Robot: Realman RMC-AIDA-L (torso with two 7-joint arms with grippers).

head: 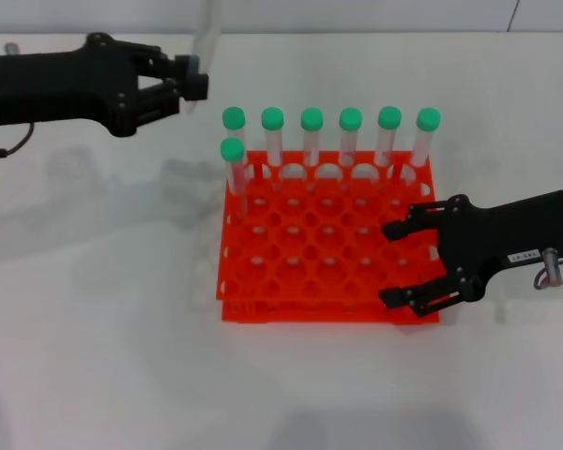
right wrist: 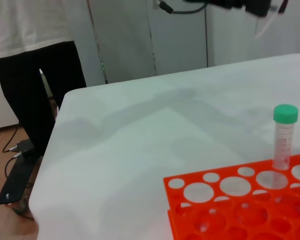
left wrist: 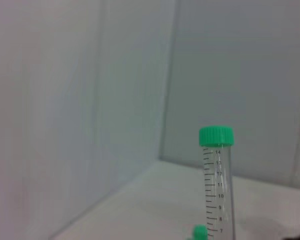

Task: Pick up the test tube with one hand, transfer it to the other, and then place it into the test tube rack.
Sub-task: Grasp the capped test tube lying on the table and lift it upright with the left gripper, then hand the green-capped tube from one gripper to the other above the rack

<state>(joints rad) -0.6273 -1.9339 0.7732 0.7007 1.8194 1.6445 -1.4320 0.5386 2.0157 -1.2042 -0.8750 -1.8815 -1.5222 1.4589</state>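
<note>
My left gripper [head: 193,79], black and unlabelled, is raised at the back left and shut on the lower end of a clear test tube [head: 206,36], which rises out of the top of the head view. The left wrist view shows this tube [left wrist: 219,190] upright with its green cap [left wrist: 216,136] on top. My right gripper [head: 391,264], black with a white label, is open over the front right corner of the orange-red test tube rack [head: 300,272]. The left gripper is apart from the rack, behind its back left corner. The rack also shows in the right wrist view [right wrist: 225,210].
Several green-capped tubes stand in the rack: a full back row [head: 350,136] and one [head: 233,164] in the second row at the left. One of them shows in the right wrist view [right wrist: 283,135]. The white table [head: 103,328] surrounds the rack. A dark stand [right wrist: 37,110] is beyond the table edge.
</note>
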